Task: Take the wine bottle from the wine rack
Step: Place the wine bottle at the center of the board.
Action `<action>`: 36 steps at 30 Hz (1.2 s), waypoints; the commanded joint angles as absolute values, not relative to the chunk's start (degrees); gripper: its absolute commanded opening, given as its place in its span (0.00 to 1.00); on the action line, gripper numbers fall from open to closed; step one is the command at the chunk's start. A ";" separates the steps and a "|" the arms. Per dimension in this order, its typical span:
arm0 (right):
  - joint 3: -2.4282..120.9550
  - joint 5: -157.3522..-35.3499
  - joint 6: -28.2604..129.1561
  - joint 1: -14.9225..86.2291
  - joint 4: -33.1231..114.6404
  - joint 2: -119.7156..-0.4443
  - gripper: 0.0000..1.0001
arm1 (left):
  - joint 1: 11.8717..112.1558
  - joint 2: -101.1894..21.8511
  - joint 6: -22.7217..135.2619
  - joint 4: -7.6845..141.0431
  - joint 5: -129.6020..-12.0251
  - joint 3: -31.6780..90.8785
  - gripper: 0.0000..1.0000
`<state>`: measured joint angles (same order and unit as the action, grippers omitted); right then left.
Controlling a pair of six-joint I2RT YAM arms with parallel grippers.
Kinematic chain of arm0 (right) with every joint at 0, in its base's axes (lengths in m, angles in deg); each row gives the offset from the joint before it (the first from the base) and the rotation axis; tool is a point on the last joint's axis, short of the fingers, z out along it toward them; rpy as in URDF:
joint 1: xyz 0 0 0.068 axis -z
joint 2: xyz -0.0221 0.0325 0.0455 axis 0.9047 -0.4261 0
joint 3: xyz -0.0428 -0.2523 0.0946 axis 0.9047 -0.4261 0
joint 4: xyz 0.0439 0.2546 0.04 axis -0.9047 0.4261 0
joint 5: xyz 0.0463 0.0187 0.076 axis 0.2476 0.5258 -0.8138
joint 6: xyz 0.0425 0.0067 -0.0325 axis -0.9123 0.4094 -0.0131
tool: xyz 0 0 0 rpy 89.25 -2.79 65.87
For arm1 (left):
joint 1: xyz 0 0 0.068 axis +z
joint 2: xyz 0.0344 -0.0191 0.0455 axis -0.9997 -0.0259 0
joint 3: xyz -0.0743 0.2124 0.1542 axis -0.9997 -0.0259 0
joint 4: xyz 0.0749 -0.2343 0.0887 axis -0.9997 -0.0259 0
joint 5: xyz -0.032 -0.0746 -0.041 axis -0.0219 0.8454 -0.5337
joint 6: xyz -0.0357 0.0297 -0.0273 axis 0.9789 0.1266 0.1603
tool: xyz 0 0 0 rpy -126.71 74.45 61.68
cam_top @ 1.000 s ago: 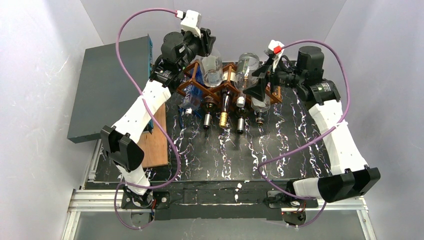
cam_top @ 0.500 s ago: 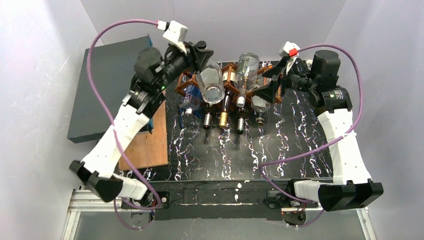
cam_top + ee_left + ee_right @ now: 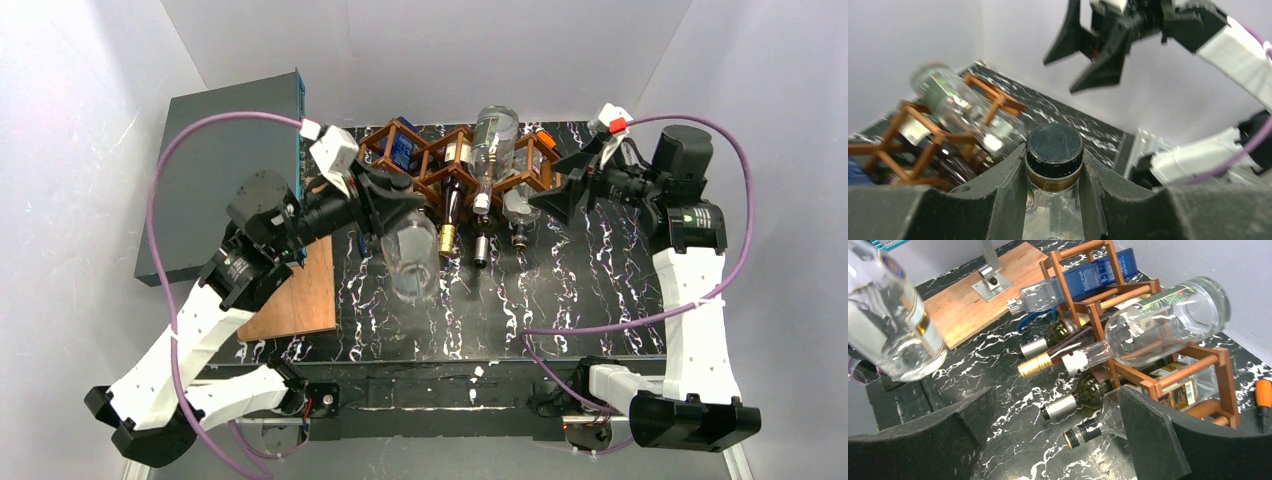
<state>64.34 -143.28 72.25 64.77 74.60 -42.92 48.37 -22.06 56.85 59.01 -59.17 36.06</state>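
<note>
While the left gripper (image 3: 1054, 170) pinches the neck of the clear glass wine bottle (image 3: 412, 262), right gripper (image 3: 1055, 400) gaping empty, it may slip.

Has drawn the wine bottle (image 3: 413, 265) off the wine rack (image 3: 447, 168) with the left gripper (image 3: 393, 208), jaws clamped on the neck just under the black cap (image 3: 1054, 143). Has carried it from the rack's upper left row toward the near side, to hang above the black marbled table (image 3: 570, 290), in front of the rack and just beside the wooden board (image 3: 305, 295). Has folded the left arm (image 3: 205, 320) back, elbow swung low and far left. Has backed the right gripper (image 3: 558, 196) off the bottles to a spot just past the rack's right end.
</note>
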 commanded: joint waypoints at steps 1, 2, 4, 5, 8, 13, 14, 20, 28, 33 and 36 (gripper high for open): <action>62.74 -146.86 72.92 68.46 75.67 -39.38 1.00 | 43.31 -17.70 58.22 66.64 -58.10 31.90 0.00; 62.27 -147.13 72.84 69.13 75.67 -38.87 1.00 | 41.76 -17.35 57.76 66.89 -58.81 30.40 0.00; 61.23 -147.49 72.89 70.26 75.76 -37.96 1.00 | 38.25 -17.09 56.07 67.08 -61.01 27.97 0.00; 60.75 -147.57 72.98 70.65 75.85 -37.63 1.00 | 36.32 -17.13 55.09 67.42 -62.45 26.71 0.00; 59.42 -147.49 73.21 71.20 75.93 -36.86 1.00 | 30.53 -18.58 51.67 68.67 -66.46 24.03 0.00; 58.80 -146.68 74.10 71.71 76.58 -36.53 1.00 | 23.87 -22.39 49.36 77.75 -73.89 17.78 0.00; 58.67 -146.64 74.21 71.77 76.63 -36.56 1.00 | 23.28 -23.20 49.59 79.70 -75.50 16.75 0.00; 58.10 -146.12 75.29 71.75 77.37 -36.56 1.00 | 20.31 -29.17 50.02 89.45 -83.14 13.33 0.00; 57.55 -145.32 77.56 71.90 79.42 -36.13 1.00 | 18.90 -35.01 46.59 94.93 -87.96 12.22 0.00; 57.37 -145.31 78.30 71.89 80.32 -36.13 1.00 | 17.28 -36.23 42.60 94.83 -89.65 11.31 0.02; 57.60 -145.07 79.12 71.86 81.21 -36.13 1.00 | 16.81 -35.44 43.00 94.73 -90.70 9.33 0.14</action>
